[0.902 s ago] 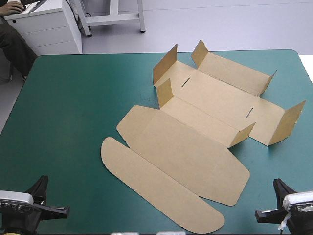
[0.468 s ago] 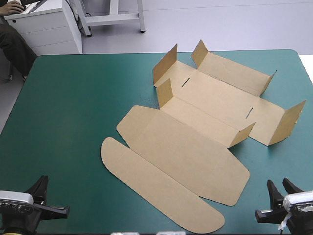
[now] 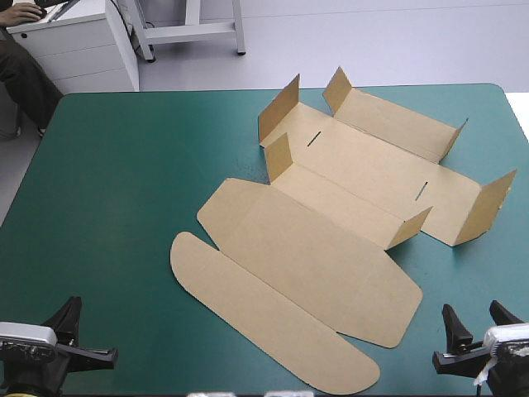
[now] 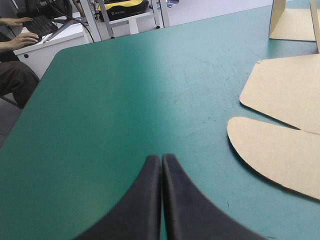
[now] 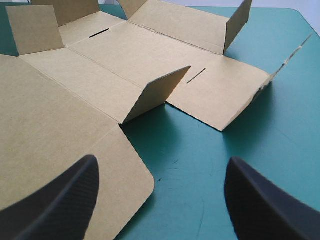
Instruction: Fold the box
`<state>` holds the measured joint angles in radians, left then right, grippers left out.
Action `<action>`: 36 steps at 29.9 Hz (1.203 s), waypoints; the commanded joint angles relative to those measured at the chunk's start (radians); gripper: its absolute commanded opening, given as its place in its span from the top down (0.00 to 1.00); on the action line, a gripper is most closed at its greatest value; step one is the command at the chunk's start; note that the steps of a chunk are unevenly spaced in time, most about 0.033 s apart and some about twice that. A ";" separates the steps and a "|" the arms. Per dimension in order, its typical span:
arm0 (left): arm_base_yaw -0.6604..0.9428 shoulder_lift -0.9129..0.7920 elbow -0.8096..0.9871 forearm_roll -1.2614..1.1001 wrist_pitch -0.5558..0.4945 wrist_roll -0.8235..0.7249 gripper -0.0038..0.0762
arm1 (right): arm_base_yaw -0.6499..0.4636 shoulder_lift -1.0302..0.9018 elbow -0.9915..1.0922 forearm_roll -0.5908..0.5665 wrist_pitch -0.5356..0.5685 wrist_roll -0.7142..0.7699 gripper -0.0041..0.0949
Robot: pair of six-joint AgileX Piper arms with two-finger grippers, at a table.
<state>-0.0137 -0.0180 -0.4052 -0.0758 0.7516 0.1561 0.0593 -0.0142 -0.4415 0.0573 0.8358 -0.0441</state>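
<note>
Lying spread across the teal-green tabletop (image 3: 124,165), the brown box (image 3: 331,248) has its far flaps upright. The left jaws are pressed together, empty; the right jaws stand wide apart, empty, near its corner.

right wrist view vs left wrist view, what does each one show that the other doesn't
Only the right wrist view: the right gripper, open, and ahead of it two slots cut in the base panel. Only the left wrist view: the left gripper, shut, over bare cover, with the rounded lid flap lying flat beside it. Both: the brown box on the teal-green cover.
</note>
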 commanded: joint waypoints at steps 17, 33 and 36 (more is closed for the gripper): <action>-0.004 -0.011 -0.022 -0.004 -0.081 -0.010 0.96 | -0.004 0.657 -0.424 0.028 -0.015 0.396 0.29; -0.004 -0.011 -0.022 -0.004 -0.081 -0.010 0.96 | -0.004 1.102 -0.593 0.109 0.082 0.559 0.27; -0.004 -0.011 -0.022 -0.004 -0.081 -0.010 0.96 | -0.004 1.169 -0.593 0.106 0.071 0.564 0.27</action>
<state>-0.0137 -0.0180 -0.4052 -0.0758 0.7516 0.1561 0.0593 1.1229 -0.9977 0.1535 0.9501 0.5157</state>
